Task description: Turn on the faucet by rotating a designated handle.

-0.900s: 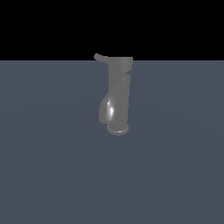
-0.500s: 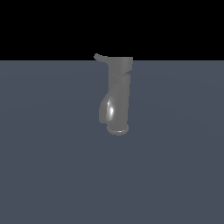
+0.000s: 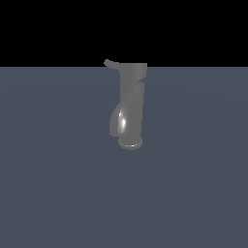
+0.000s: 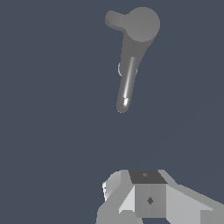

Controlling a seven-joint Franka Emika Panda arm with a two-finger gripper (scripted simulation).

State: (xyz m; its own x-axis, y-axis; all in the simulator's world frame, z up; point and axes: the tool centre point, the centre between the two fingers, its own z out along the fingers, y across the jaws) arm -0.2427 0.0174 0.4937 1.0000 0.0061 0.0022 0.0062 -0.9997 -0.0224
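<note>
We have the faucet (image 3: 130, 104) standing upright on the flat grey surface (image 3: 58, 184), well short of that surface's far edge in the exterior view and roughly midway between its side edges. Glossy dark grey body, wider cap on top, bulging spout curving down at the left, ending just above the body's ringed round foot.

The handle (image 3: 110, 63) is a thin short lever off the cap, pointing toward the exterior view's left, rounded tip just above the surface's far edge line.

From the wrist view we look nearly straight down: the faucet (image 4: 131, 57) shows as a round cap with the spout running away from it, and the handle (image 4: 114, 19) is a stub off the cap's side.

Arm pose: we see no arm in the exterior view. The wrist camera sits well above the surface, pointing down, with the gripper (image 4: 146, 199) well apart from the faucet and touching nothing. Only the white and grey body blocks of the gripper show (fingertips are cut off by the frame edge), so we cannot tell whether the fingers are apart or together.
</note>
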